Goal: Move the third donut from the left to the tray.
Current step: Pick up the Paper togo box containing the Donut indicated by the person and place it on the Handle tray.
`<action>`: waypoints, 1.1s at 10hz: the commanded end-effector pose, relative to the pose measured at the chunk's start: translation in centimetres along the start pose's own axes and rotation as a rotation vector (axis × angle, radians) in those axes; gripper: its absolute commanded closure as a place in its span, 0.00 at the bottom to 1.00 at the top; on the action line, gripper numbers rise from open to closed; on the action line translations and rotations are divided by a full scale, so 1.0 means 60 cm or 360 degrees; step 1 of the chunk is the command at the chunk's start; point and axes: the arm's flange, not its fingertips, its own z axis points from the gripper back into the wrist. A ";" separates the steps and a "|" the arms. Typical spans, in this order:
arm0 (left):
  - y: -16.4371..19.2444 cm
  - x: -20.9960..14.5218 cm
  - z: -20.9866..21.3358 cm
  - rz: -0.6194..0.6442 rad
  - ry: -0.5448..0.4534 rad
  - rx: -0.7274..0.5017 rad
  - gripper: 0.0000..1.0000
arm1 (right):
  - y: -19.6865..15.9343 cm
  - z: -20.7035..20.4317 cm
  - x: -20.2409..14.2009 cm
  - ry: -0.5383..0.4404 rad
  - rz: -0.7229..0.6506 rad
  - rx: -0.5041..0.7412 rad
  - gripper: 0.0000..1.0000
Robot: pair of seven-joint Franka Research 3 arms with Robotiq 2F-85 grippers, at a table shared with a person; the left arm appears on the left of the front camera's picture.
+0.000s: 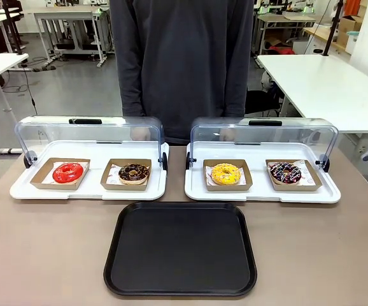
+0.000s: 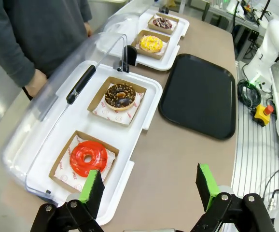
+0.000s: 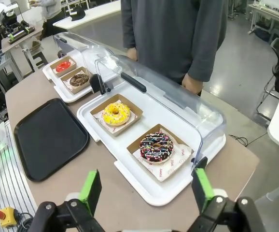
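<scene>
1. The left gripper point(image 2: 149, 186) hangs above the table's left end, tilted down toward the left white tray point(image 2: 149, 104). That tray holds a red donut point(image 2: 88, 158) and a chocolate donut point(image 2: 120, 95). The green-padded fingers point(image 2: 93, 186) are spread wide.
2. The right gripper point(image 3: 146, 186) hovers the same way at the right end, its fingers also spread wide, off to the near right side of the right white tray point(image 3: 130, 176).
3. The yellow donut point(image 1: 225, 173) sits in its brown cardboard square on the right white tray, in the left spot, beside a dark sprinkled donut point(image 1: 286, 172).
4. Both clear lids point(image 1: 263, 134) are swung up toward the far side.
5. The black tray point(image 1: 181, 248) lies on the near side of the table, in front of the gap between the white trays and apart from both.
6. A person point(image 1: 181, 57) stands behind the lids with arms down, one hand point(image 2: 35, 82) close to a lid.
</scene>
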 end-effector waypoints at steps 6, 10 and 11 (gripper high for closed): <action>0.000 0.002 0.002 -0.0023 -0.0001 -0.0015 0.00 | -0.007 -0.001 0.003 -0.0048 0.0040 0.0004 0.00; 0.000 0.002 0.002 -0.0023 -0.0001 -0.0015 0.00 | -0.007 -0.001 0.003 -0.0048 0.0040 0.0004 0.00; 0.000 0.002 0.002 -0.0023 -0.0001 -0.0015 0.00 | -0.007 -0.001 0.003 -0.0048 0.0040 0.0004 0.00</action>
